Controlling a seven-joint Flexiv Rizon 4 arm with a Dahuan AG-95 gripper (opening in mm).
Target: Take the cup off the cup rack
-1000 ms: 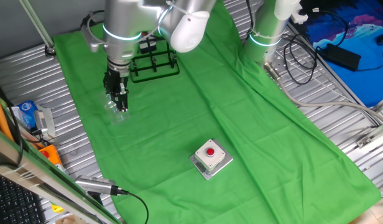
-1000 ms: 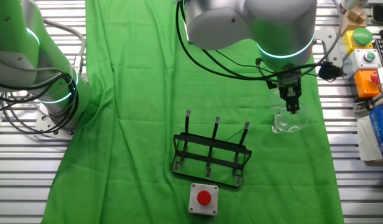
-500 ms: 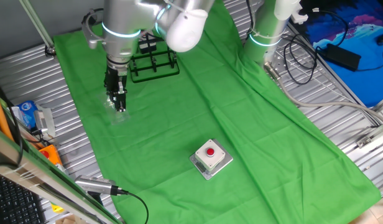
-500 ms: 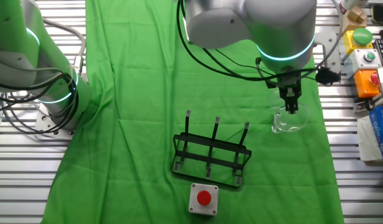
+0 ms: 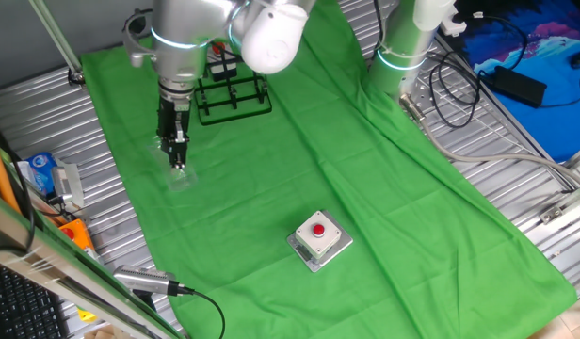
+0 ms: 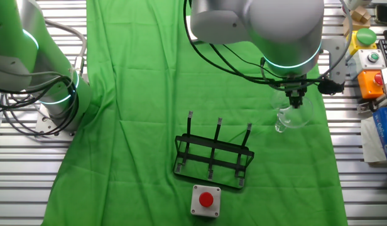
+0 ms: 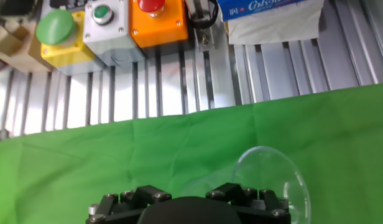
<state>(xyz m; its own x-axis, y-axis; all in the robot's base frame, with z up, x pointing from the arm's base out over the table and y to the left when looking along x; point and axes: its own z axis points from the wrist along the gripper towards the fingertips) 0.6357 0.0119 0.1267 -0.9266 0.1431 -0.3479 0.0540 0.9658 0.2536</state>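
Tool [image 6: 296,99] pinching rim of clear cup [image 6: 291,118], cup hanging just beneath fingertips over green cloth [image 6: 149,94]. Cup rack [image 6: 213,158] off to one side, well apart, pegs bare.

The silver arm reaches in from twelve o'clock, its wrist tilted down over the table. The tool [image 5: 177,155] [image 6: 296,100] points down at a slant, its two dark fingers spread fairly wide at the tips; they pinch the rim of a clear cup.
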